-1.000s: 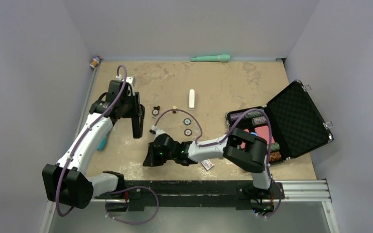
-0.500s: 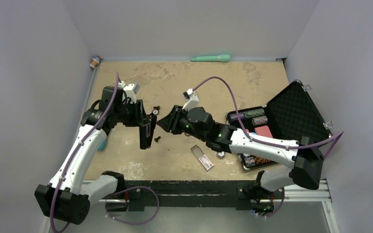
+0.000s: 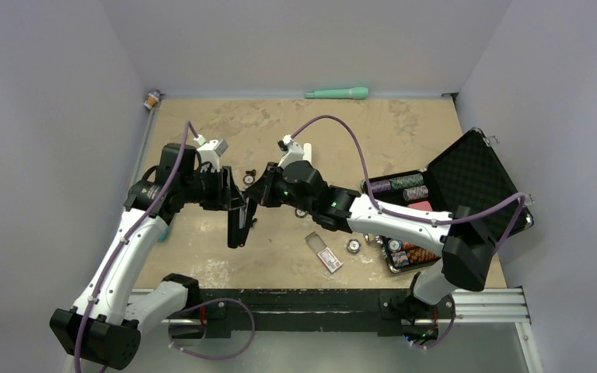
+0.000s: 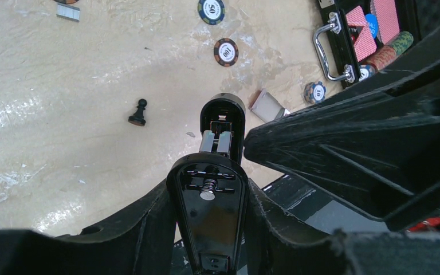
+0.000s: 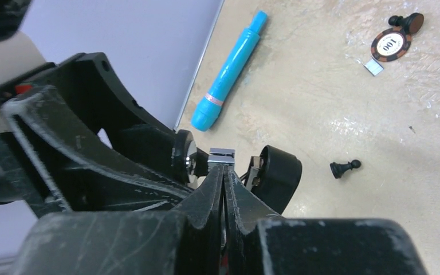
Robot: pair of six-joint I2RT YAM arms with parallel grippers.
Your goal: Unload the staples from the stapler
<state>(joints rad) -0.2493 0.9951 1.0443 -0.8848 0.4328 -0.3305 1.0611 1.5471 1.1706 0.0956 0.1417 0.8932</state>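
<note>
My left gripper (image 4: pixel 209 192) is shut on the stapler (image 4: pixel 209 220) and holds it above the table, its glossy black arm between both fingers. The silvery magazine (image 4: pixel 216 142) and the black far end show beyond. In the top view the stapler (image 3: pixel 237 224) hangs left of centre in that left gripper (image 3: pixel 235 203). My right gripper (image 3: pixel 253 199) meets it from the right. In the right wrist view the right gripper (image 5: pixel 222 171) has its fingers pressed together. They pinch the lower edge of a small silvery block of staples (image 5: pixel 222 155) at the magazine.
Poker chips (image 4: pixel 226 51), a black pawn (image 4: pixel 139 113) and a loose staple strip (image 4: pixel 67 11) lie on the table below. A blue toy microphone lies near the left edge. An open black case (image 3: pixel 466 194) with chips and cards stands right. A small box (image 3: pixel 326 255) lies near the front.
The right arm swung from the table's front up to the stapler; its jaws opened, then closed at the magazine. The left arm brought the stapler toward the centre.
</note>
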